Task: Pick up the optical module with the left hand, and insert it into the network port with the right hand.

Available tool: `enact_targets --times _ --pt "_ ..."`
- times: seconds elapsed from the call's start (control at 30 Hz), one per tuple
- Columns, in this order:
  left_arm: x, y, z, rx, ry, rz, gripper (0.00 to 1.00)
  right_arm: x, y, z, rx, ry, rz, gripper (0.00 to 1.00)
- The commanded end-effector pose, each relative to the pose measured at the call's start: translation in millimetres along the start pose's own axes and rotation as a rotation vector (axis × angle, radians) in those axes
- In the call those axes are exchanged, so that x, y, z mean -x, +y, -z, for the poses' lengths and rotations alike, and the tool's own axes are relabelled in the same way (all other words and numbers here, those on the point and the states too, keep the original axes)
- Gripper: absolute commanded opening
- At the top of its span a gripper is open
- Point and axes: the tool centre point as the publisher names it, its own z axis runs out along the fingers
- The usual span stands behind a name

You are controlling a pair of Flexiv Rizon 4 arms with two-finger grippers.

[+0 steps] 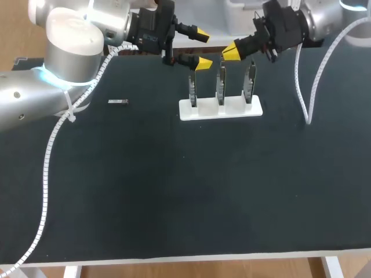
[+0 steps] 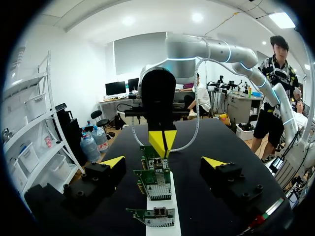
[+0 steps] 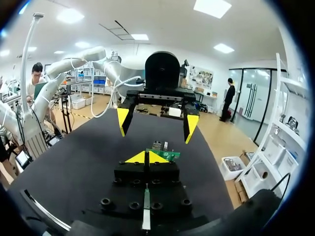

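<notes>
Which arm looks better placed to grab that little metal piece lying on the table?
Left. The optical module lies on the robot's left of the white stand, and the left gripper is open; the right gripper is shut.

The tabletop (image 1: 191, 191) before me is covered in a dark, matte surface. A white stand (image 1: 220, 110) rests on it toward the far side, holding three upright circuit boards (image 1: 221, 81) in a row. The small optical module (image 1: 117, 102) lies flat, well apart, off the stand's left.
</notes>
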Motion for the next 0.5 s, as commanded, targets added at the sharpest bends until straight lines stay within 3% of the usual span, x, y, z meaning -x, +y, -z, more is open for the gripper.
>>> enact_targets --times 0.03,0.5 --pt "0.9 1.9 -0.7 -0.004 0.004 0.001 1.0 0.2 -1.3 0.6 0.001 -0.003 0.004 0.0" --pt "0.9 1.9 -0.7 -0.004 0.004 0.001 1.0 -8.6 -2.4 -0.8 0.004 -0.001 -0.016 0.0"
